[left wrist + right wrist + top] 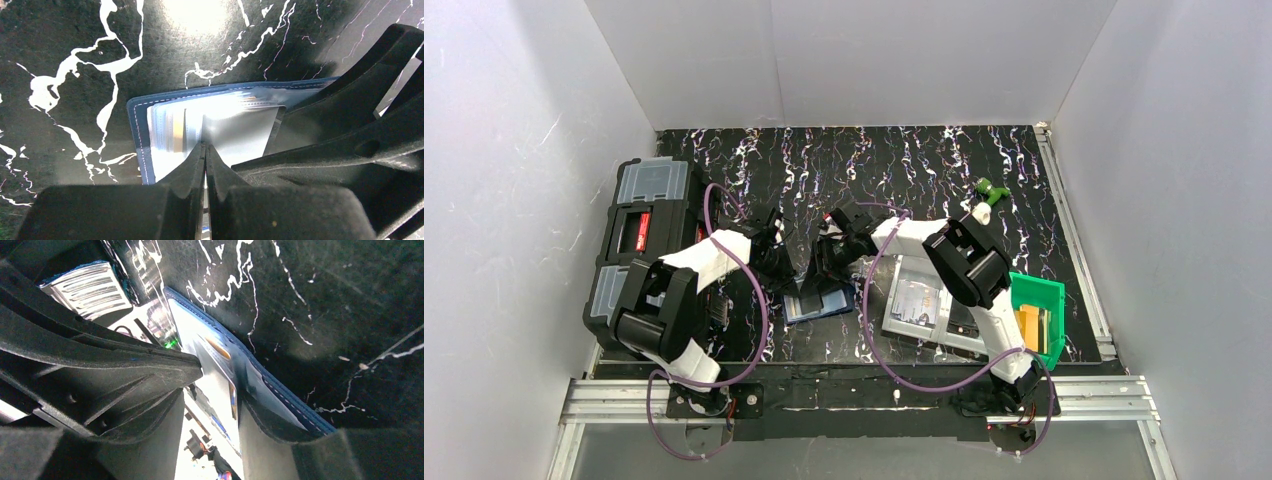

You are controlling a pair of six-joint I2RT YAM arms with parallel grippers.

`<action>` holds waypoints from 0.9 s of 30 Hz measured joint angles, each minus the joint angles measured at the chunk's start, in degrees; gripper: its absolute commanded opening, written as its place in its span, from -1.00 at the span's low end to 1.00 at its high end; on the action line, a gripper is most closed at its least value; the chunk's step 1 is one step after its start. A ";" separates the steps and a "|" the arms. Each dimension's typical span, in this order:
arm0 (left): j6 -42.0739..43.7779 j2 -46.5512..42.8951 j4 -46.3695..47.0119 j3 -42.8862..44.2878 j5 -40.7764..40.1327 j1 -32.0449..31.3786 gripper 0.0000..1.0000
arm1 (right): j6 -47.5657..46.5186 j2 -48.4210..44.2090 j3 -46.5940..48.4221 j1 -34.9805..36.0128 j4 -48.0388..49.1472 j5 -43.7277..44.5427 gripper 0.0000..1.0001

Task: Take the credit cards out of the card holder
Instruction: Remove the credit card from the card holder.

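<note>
black marbled table (924,160), holder (822,303) open flat between both claws, cards (176,131) inside its sleeves (160,150): left claw (204,147) pinched shut against them, right claw (222,380) part-open astride them, grip unclear.

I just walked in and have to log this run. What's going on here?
Both arms are working on the open navy card holder in the middle of the table. The right gripper has its fingers part-open around the sleeves. The left gripper, fingers shut, pinches something thin at the clear sleeves. I cannot tell whether that is a card or a sleeve. A gold-tan card sits in a sleeve.
</note>
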 measured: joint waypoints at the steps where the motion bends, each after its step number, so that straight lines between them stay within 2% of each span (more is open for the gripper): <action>1: -0.15 0.06 0.10 -0.06 0.22 -0.02 -1.00 | 0.34 0.08 -0.39 -0.04 0.91 -0.51 0.01; 15: -2.99 0.88 0.11 -0.27 0.46 0.43 -1.00 | 3.71 -1.63 -8.42 -2.07 13.02 -4.05 -0.01; 27: -3.66 1.50 0.04 -0.25 1.24 0.97 -1.00 | 7.11 -3.17 -14.69 -4.59 20.26 -5.71 -0.34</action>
